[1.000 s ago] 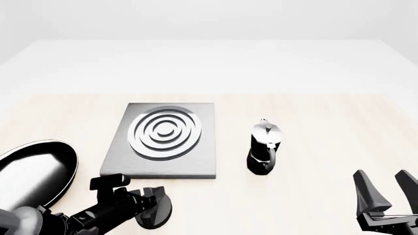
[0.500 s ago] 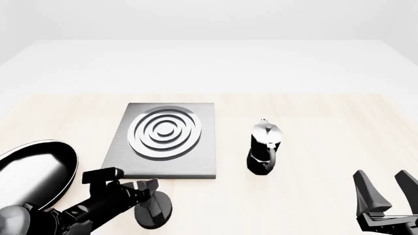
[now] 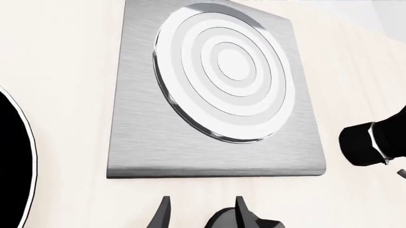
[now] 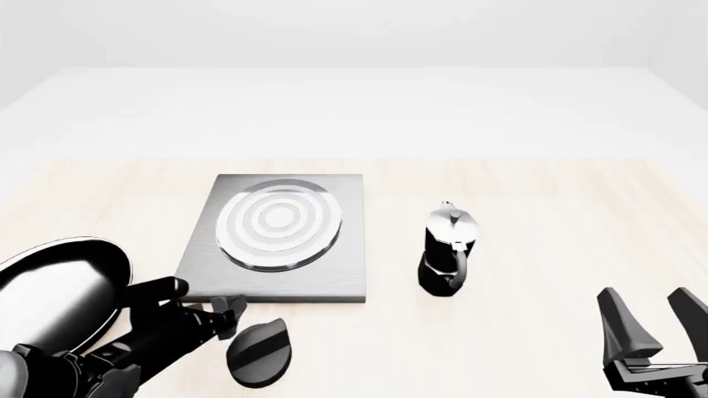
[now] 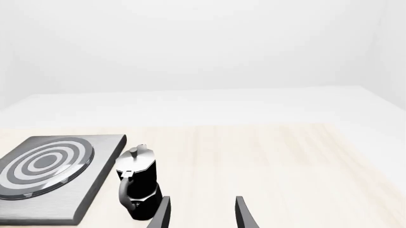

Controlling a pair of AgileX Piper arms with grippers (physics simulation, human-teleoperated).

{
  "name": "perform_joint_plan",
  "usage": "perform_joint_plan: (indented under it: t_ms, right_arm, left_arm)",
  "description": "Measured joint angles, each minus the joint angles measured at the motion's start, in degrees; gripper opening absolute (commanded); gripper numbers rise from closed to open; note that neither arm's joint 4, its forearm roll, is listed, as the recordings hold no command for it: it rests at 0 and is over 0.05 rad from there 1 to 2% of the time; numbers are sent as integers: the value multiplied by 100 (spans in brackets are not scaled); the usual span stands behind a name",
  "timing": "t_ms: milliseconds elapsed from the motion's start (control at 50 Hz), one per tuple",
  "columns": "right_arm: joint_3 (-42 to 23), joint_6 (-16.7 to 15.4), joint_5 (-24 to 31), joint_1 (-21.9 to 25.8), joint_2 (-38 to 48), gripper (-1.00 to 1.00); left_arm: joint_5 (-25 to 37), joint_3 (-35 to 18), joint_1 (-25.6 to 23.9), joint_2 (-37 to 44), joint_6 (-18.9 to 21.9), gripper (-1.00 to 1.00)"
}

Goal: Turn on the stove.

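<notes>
Beside the brushed-metal stove (image 4: 282, 240), a glossy black oval knob (image 4: 260, 351).

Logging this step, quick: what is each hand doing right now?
Left hand: open, holding nothing, beside the knob.
Right hand: open, empty.

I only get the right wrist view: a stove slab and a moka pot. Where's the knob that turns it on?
Observer: In the front view, the black oval knob sits on the table just in front of the stove's near edge, outside your frame.
Operator: Is anything near it?
Observer: The left hand hangs just left of it, fingers open, not gripping it.
Operator: Anything else I'm missing?
Observer: A black frying pan lies at the table's near left.
</notes>
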Motion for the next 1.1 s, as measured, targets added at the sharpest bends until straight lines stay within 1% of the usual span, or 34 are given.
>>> perform_joint_plan:
  t_ms: [80, 160, 420, 560, 700, 820, 980, 1100]
  right_arm:
    - [0, -1, 13, -1, -21, 100]
    - [0, 0, 31, -2, -49, 100]
    - [-1, -10, 201, -4, -288, 100]
    - [-1, -23, 302, -5, -426, 100]
    - [-2, -36, 385, -9, -541, 100]
    - [-2, -49, 449, -13, -631, 100]
    - [-1, -64, 522, -16, -733, 100]
    - [0, -71, 556, -17, -792, 100]
  left_arm:
    - [60, 6, 39, -88, 54, 100]
    - [225, 20, 77, -355, 159, 100]
    - [1206, 108, 274, -1945, 577, 100]
    - [1831, 174, 425, -2995, 707, 100]
    - [2585, 194, 524, -4197, 855, 100]
    - [3346, 168, 540, -5337, 1095, 100]
    - [4445, 9, 545, -6893, 1490, 100]
    - [4952, -201, 513, -7655, 1724, 100]
